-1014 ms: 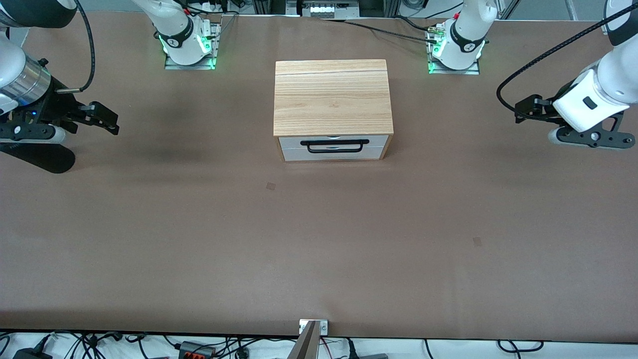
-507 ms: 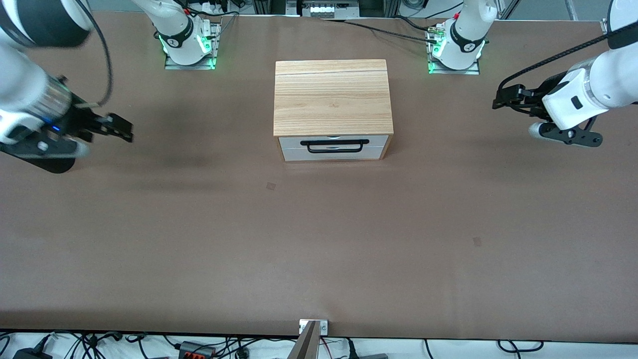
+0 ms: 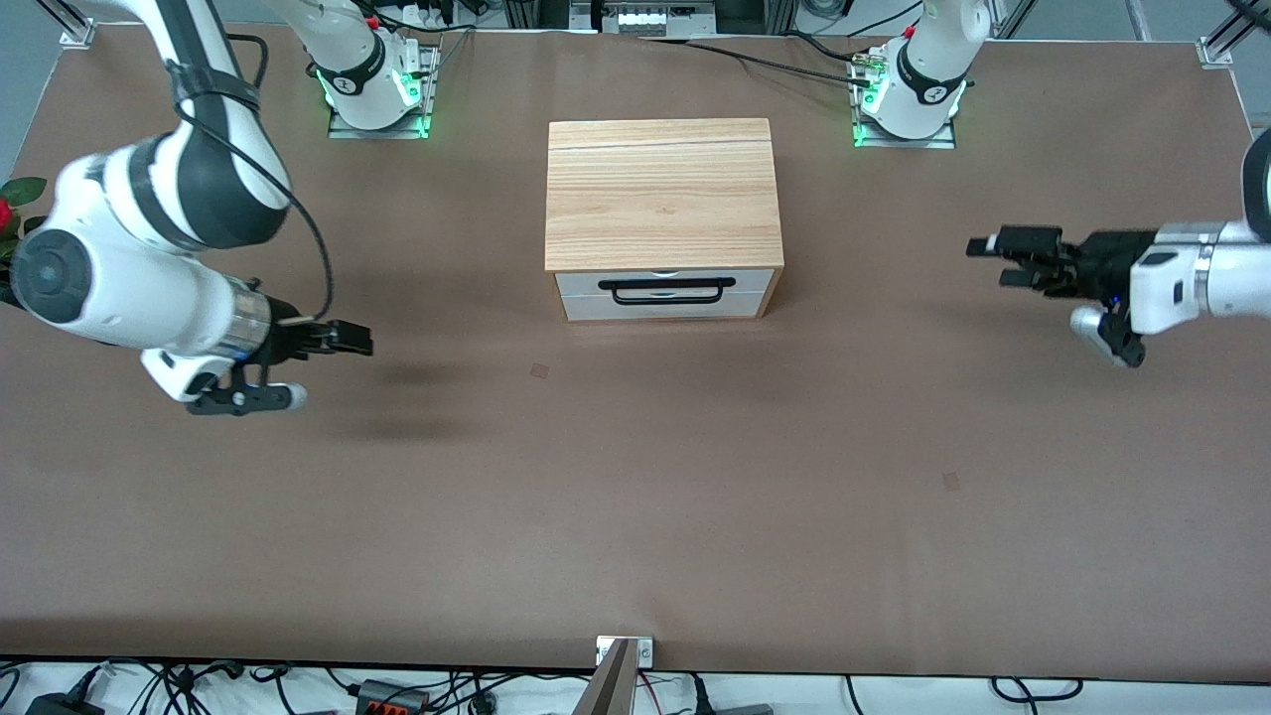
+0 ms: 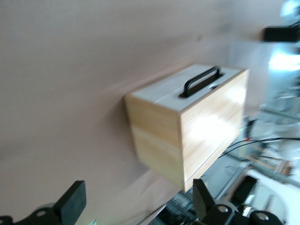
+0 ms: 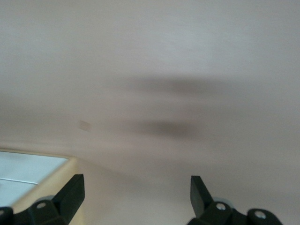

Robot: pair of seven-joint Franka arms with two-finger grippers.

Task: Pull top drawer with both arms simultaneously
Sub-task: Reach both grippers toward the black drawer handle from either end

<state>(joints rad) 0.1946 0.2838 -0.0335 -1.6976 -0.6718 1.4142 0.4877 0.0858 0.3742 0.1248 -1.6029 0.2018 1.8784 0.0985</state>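
The brown table (image 3: 635, 516) fills nearly the whole front view, and its lower half carries nothing. On it, at upper centre, stands the wooden cabinet (image 3: 660, 194), its front turned down the frame toward the camera.

The two arms come next in bulk. The right arm (image 3: 149, 258) sweeps down the left edge of the frame from its base at the upper left; the left arm (image 3: 1206, 278) enters from the right edge at mid height.

The top drawer (image 3: 663, 282) is the upper white strip across the cabinet's front, shut flush, just above the second drawer front (image 3: 663, 307). Its black handle (image 3: 666, 290) runs crosswise in the frame, one end toward each arm.

The right gripper (image 3: 353, 340) hangs over bare table at left of centre, lower in the frame than the handle, fingers spread apart and empty in its wrist view. The left gripper (image 3: 998, 260) hangs over bare table at right, level with the cabinet's front, also spread wide and holding nothing; its wrist view shows the cabinet between the fingertips.

Both grippers point inward at the cabinet from either flank and sit well apart from the handle. The right gripper looks somewhat nearer to its end of the bar. As I judge it, each must come round in front of the drawer to take its own end.
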